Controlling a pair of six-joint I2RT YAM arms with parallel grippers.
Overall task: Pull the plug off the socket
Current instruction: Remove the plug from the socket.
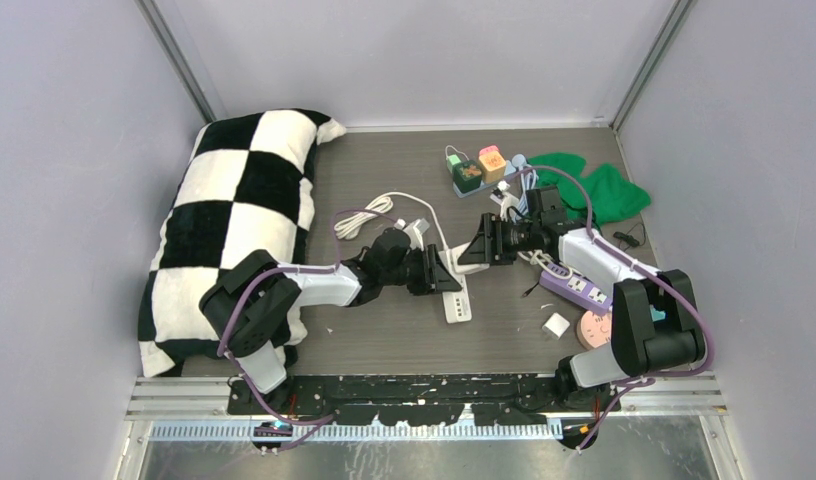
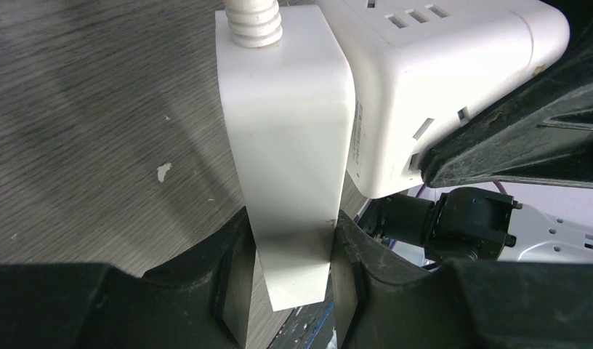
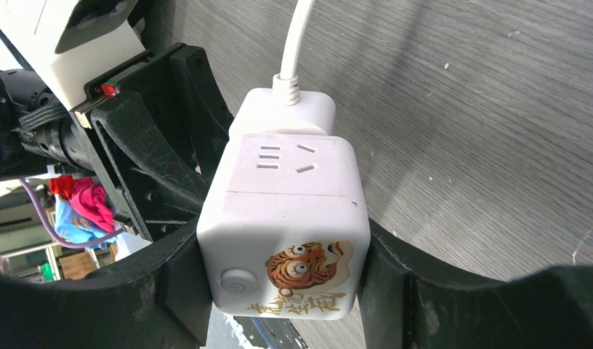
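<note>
Closest to my left wrist camera are my own left fingers, dark and blurred. My left gripper is clamped on the near end of the socket, one finger on each flat side. It is a long, flat white block with a ribbed cord collar at its far end. Its side lies flush against the plug, a white cube with rounded corners, so the plug is not yet out.

My right gripper is clamped on that plug from the opposite side, with a finger pressed to each of two opposite faces. The face turned up to that camera carries slots, a round button and a tiger sticker. The socket sits against the cube's far face, with its white cord running away over the table. From above, both grippers meet nose to nose over the middle of the table, and the plug between them is mostly hidden there.

The biggest thing around is a black-and-white checked pillow, lying along the left edge of the dark wood-grain table. A green cloth is bunched in the far right corner. A purple power strip lies under my right arm, and the socket in my left gripper is a white power strip. The white cord loops near the pillow. Two small cubes, one green and one orange, stand near the back. A pink disc and a tiny white block lie close together at the near right.
</note>
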